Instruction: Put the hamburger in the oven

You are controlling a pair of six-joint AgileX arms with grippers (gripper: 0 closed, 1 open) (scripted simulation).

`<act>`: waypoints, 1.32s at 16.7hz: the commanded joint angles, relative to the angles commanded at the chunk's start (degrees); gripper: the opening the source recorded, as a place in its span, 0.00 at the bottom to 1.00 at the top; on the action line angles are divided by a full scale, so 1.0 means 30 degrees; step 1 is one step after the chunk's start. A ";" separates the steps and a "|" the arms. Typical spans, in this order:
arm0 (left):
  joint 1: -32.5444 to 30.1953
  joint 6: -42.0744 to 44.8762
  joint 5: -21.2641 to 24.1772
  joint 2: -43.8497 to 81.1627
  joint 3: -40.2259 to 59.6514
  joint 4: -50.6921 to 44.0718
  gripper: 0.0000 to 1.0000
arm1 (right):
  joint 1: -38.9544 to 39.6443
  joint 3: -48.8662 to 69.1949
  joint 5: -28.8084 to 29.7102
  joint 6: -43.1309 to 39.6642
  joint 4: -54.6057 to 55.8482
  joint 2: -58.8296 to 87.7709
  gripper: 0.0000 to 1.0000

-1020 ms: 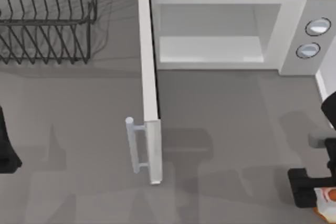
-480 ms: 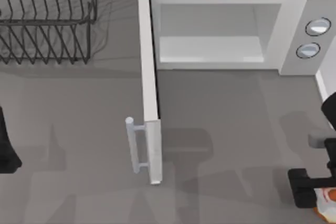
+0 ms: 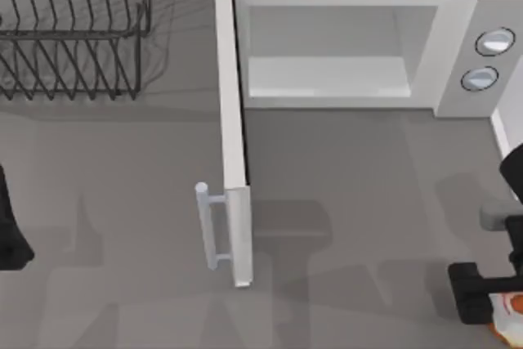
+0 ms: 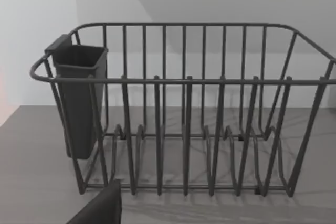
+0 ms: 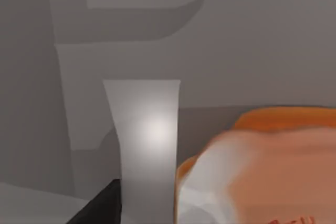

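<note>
Right gripper [image 3: 500, 310] at tabletop's [image 3: 351, 202] near right corner, black fingers [image 3: 471, 292] beside hamburger [image 3: 513, 306]; grasp cannot be told. Hamburger close in right wrist view [image 5: 262, 166]. Oven [image 3: 351, 46] at back, door [image 3: 233, 145] swung open, cavity bare. Left arm parked at left edge, facing rack [image 4: 184, 108]

Right arm stays still, all else at rest

Across the top view nothing clearly shifts: the right gripper [image 3: 493, 304], at the table's near right corner by the hamburger [image 3: 515, 310], sits where it did a second ago, the hamburger likewise.
</note>
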 joint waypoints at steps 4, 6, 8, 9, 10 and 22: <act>0.0000 0.0000 0.0000 0.0000 0.0000 0.0000 1.00 | 0.0000 0.0000 0.0000 0.0000 0.0000 0.0000 0.00; 0.0000 0.0000 0.0000 0.0000 0.0000 0.0000 1.00 | 0.0000 0.0000 0.0000 0.0000 0.0000 0.0000 0.00; 0.0000 0.0000 0.0000 0.0000 0.0000 0.0000 1.00 | 0.0000 0.0000 0.0000 0.0000 0.0000 0.0000 0.00; 0.0000 0.0000 0.0000 0.0000 0.0000 0.0000 1.00 | 0.0000 0.0000 0.0000 0.0000 0.0000 0.0000 0.00; 0.0000 0.0000 0.0000 0.0000 0.0000 0.0000 1.00 | 0.0000 0.0000 0.0000 0.0000 0.0000 0.0000 0.00; 0.0000 0.0000 0.0000 0.0000 0.0000 0.0000 1.00 | -0.0047 0.5800 0.0196 -0.0039 -0.9805 -0.4317 0.00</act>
